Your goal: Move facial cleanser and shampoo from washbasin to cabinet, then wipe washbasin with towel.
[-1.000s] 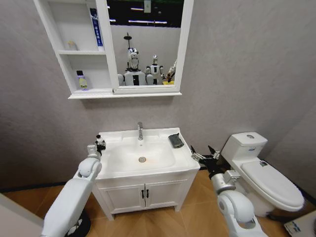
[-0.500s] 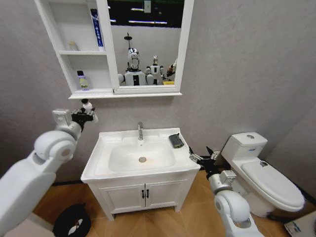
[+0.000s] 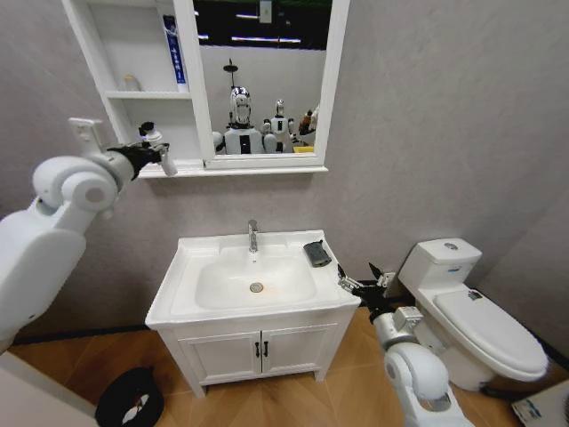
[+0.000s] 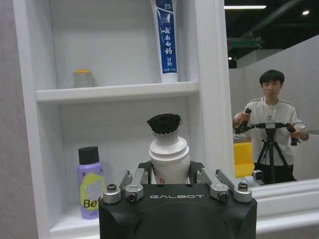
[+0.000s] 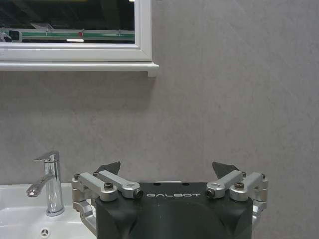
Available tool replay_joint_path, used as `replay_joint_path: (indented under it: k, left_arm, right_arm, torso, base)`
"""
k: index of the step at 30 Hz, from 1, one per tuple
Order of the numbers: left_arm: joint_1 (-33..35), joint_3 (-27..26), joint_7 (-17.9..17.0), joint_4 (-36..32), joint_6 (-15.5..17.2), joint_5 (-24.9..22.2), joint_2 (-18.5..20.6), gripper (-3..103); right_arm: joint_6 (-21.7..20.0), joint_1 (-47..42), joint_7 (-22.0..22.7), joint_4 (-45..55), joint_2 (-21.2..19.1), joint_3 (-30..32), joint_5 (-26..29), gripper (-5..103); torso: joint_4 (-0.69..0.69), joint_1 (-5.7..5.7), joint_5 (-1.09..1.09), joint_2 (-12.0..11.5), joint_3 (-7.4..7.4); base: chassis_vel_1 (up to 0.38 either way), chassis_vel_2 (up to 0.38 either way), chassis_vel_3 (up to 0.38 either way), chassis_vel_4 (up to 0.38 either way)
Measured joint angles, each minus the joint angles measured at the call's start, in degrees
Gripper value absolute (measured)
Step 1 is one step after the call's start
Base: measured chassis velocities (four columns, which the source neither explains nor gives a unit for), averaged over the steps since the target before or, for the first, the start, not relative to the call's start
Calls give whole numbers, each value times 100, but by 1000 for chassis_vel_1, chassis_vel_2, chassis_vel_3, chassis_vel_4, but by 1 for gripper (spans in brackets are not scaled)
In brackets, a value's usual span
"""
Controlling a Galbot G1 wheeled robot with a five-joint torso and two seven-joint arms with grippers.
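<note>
In the head view, the left hand (image 3: 153, 145) is raised in front of the lower shelf of the cabinet (image 3: 108, 53), and it is clenched around one white bottle (image 3: 158, 144) with a dark top. Two more things stand in the cabinet: a blue and white tube (image 3: 174, 52) on the upper shelf and a small jar (image 3: 131, 82) beside it. Below, the washbasin (image 3: 256, 277) has one tap (image 3: 252, 236) and one drain (image 3: 256, 287). One dark grey towel (image 3: 316, 253) lies on the counter at the right of the bowl. The right hand (image 3: 363, 277) is low, just beside the right edge of the washbasin, with its fingers spread and grasping nothing. One toilet (image 3: 471, 316) stands farther right.

The left wrist view shows the white bottle (image 4: 168, 156) between the fingers of the left hand (image 4: 171, 180), upright, with a black bristly cap. This view shows also one purple bottle (image 4: 90, 183) with a black cap on the lower shelf, which the arm hides in the head view. The tube (image 4: 166, 40) and the jar (image 4: 83, 78) stand on the shelf above.

The right wrist view shows the right hand (image 5: 168, 169) released, both fingertips well apart, and the tap (image 5: 47, 182) against the grey wall.
</note>
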Motion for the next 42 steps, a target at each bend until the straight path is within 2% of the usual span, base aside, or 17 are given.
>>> replay_joint_path:
  k: [3, 4, 7, 11, 13, 20, 27, 42]
  left_arm:
    - [-460, 227, 230, 744, -65, 500, -484, 36]
    - [-460, 227, 230, 744, -65, 500, -484, 36]
    - [-733, 366, 558, 1419, -194, 1066, -868, 36]
    - [-864, 432, 707, 1786, -248, 1301, -1055, 36]
    - [-1002, 510, 890, 2281, -352, 1648, -1268, 36]
    - [-1250, 591, 1179, 3164, -532, 2237, -1678, 36]
    - [-1317, 596, 1243, 3456, -560, 2389, -1762, 36]
    - [-1221, 537, 1154, 3530, -560, 2391, -1750, 36]
  right_arm:
    - [-3, -61, 3, 52, -2, 57, 42, 100]
    - [-3, -61, 3, 52, -2, 57, 42, 100]
    - [6, -119, 4, 61, 46, 77, 62, 100]
    - [30, -111, 4, 16, 73, 71, 54, 100]
    - [40, -97, 2, -11, 98, 57, 51, 100]
    - [99, -108, -24, -68, 81, 105, 77, 100]
    - [153, -95, -55, -141, 48, 123, 124, 100]
    - [197, -87, -96, -186, 17, 124, 211, 100]
  torso:
    - [-2, 0, 1, 0, 0]
    - [-2, 0, 1, 0, 0]
    - [-1, 0, 0, 0, 0]
    - [-1, 0, 1, 0, 0]
    - [-1, 0, 0, 0, 0]
    - [-1, 0, 0, 0, 0]
    - [0, 0, -1, 0, 0]
    - [0, 0, 0, 0, 0]
  base:
    - [0, 0, 0, 0]
    - [0, 0, 0, 0]
    - [0, 0, 0, 0]
    - [0, 0, 0, 0]
    - [0, 0, 0, 0]
    - [0, 0, 0, 0]
    - [0, 0, 0, 0]
    - [0, 0, 0, 0]
